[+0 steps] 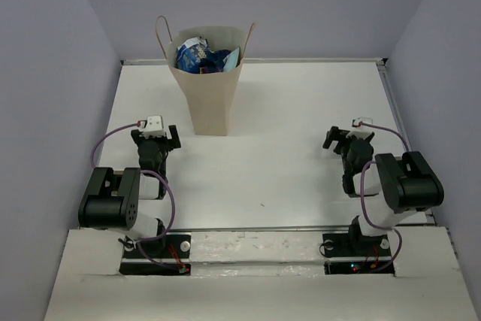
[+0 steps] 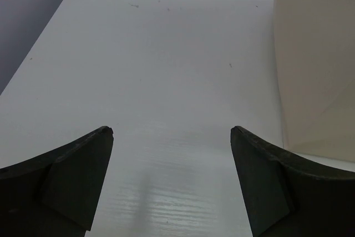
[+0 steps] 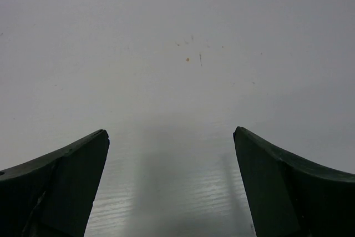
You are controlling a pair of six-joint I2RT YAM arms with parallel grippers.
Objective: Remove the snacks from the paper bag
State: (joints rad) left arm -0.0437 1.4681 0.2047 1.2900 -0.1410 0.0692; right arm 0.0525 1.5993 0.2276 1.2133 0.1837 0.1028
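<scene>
White table (image 1: 301, 125), lightly speckled; pale lavender walls (image 1: 45, 73). Left gripper (image 2: 172, 131) released, bag (image 2: 316, 65) just ahead to its right. Right gripper (image 3: 171, 131) released, above the table.

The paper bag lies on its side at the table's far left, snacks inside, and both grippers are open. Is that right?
No. The top view shows the paper bag standing upright, not on its side. The rest holds: snacks inside, left gripper and right gripper open.

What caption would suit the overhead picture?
Both open, the left tool and right tool rest short of a tall paper bag holding blue snack packets on a white table.
</scene>
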